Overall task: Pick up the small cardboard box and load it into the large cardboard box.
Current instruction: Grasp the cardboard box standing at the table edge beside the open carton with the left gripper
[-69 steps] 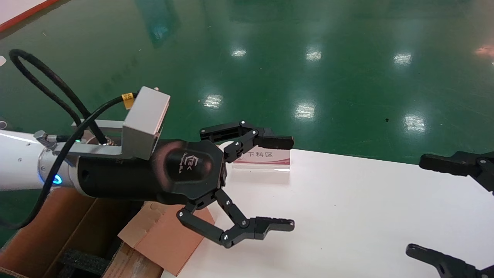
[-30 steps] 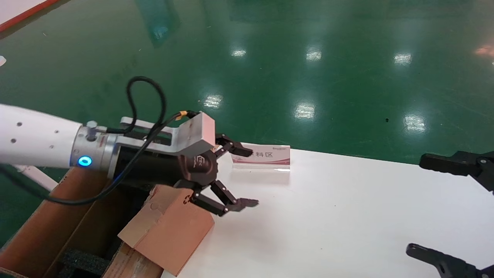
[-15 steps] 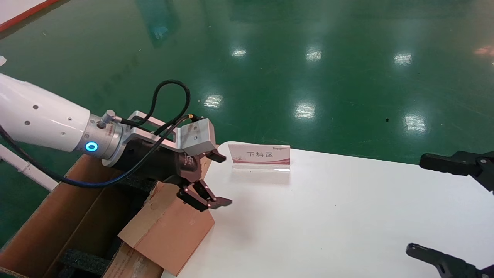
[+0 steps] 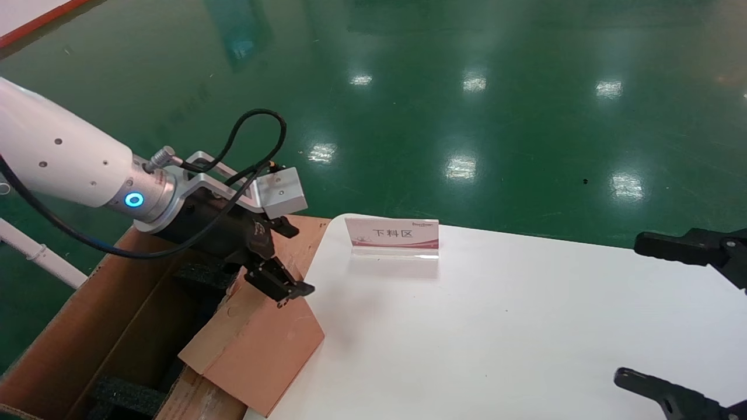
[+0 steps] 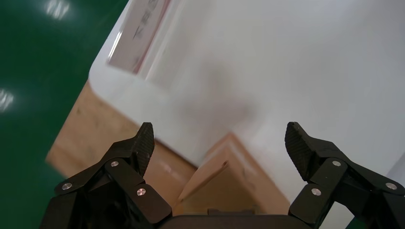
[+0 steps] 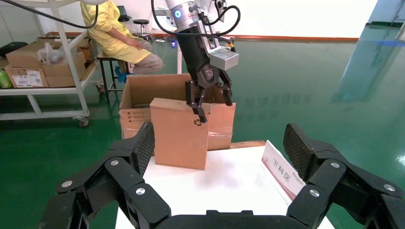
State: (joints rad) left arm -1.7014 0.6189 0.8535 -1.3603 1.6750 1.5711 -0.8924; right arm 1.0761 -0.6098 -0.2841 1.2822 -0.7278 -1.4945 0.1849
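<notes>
Left claw (image 4: 279,256) is seen at centre left of the head view, spread wide and gripping nothing, poised over the small cardboard box. In the left wrist view the left claw (image 5: 219,148) is shown with both fingers apart, the small cardboard box lying between and below them, not touched as far as can be told

The large cardboard box is placed at lower left of the head view, just beside the left edge of the white desk (image 4: 496,326); the small cardboard box stands at the desk edge. Black foam lining (image 4: 125,396) is visible inside. In the right wrist view the carton (image 6: 143,102) is seen standing open with the small cardboard box in front of it bearing a recycling symbol (image 6: 197,122)

A small sign (image 4: 392,236) stands on the desk at its far edge, upper centre

Right claw (image 4: 671,315) is parked at the right edge of the head view, fingers spread, empty

The small cardboard box can be made out in every view
</notes>
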